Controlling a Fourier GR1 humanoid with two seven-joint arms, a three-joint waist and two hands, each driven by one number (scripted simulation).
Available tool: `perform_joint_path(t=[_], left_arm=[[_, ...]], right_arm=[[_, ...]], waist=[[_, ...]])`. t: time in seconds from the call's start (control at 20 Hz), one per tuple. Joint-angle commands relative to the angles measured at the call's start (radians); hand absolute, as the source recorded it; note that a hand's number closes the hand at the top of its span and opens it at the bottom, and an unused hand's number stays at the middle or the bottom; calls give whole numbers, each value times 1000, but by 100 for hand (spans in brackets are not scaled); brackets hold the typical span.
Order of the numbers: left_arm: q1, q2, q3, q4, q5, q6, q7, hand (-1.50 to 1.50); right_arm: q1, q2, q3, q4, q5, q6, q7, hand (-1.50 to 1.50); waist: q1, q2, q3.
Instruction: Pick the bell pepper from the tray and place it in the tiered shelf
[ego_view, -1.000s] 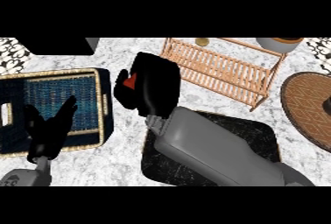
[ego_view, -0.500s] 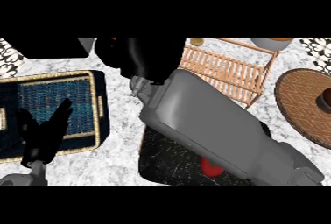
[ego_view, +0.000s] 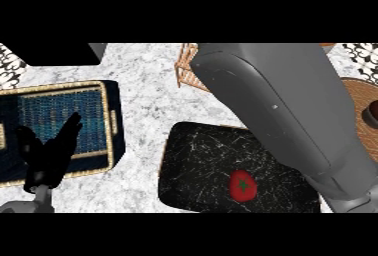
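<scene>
A red tomato with its green stem lies on the black speckled tray (ego_view: 199, 155), toward the tray's near right part. My right forearm (ego_view: 280, 105) crosses the view from the lower right to the top and hides the tray's right edge. Its hand is past the top edge. Only a corner of the wooden slatted tiered shelf (ego_view: 186, 70) peeks out left of that forearm. My left hand (ego_view: 48, 150) rests open at the lower left, fingers up, over the blue woven basket.
A blue woven basket with a wicker rim (ego_view: 109, 125) lies at the left. A round brown wooden board (ego_view: 363, 107) sits at the right edge. A dark block (ego_view: 59, 52) stands at the back left. Bare marble counter (ego_view: 144, 70) lies between them.
The right forearm has swung up and to the right, taking its hand out past the top. The tomato, half hidden by the arm before, now shows whole on the black tray.
</scene>
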Motion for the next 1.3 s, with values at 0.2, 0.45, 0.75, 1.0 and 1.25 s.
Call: perform_joint_path(t=[0.2,0.45,0.75,1.0,1.25], left_arm=[[-7,-68,-34,64,-13,5,20,0],[21,-82,-36,81,-26,-11,-18,0],[28,-85,-27,79,-30,-27,-8,0],[12,-75,-19,79,-48,-37,5,0],[2,-83,-21,79,-59,-43,16,0]], right_arm=[[-36,-74,-128,50,-39,142,49,150],[-50,-117,-199,170,-78,159,-71,150],[8,-118,-185,213,-55,137,-154,150],[14,-166,-222,246,-51,132,-209,150],[23,-170,-234,328,-37,70,-287,150]], waist=[[-3,12,-13],[12,19,-14],[18,19,-14],[18,18,-13],[21,20,-13]])
